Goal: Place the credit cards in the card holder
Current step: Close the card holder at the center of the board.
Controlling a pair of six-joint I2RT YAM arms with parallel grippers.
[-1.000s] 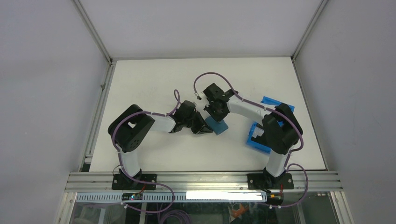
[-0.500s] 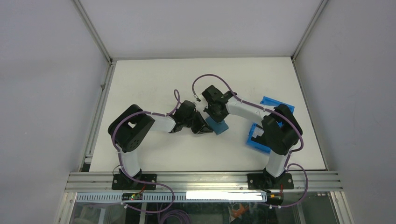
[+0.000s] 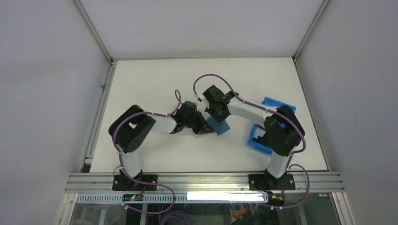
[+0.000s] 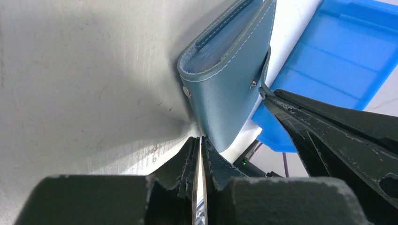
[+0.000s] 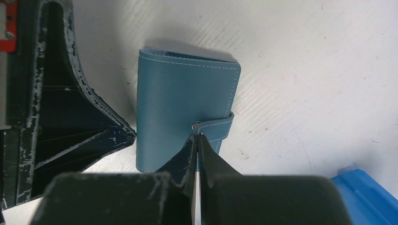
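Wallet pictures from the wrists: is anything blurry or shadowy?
Left wrist view: the wallet is sharp, and a soft shadow lies on the table beside it. Right wrist view: the wallet is sharp too; the right hand, close to the lens, looks grainy and soft.

Closed teal-blue stitched card holder (image 5: pixel 183 93) lay on the white table (image 5: pixel 305 70) just ahead of the right gripper (image 5: pixel 196 137). Its pressed-together tips met the holder's snap tab (image 5: pixel 218 127). A bright-blue plastic bin (image 5: pixel 366 197) sat to its right.

No legible text, label, brand or number on anything in view.
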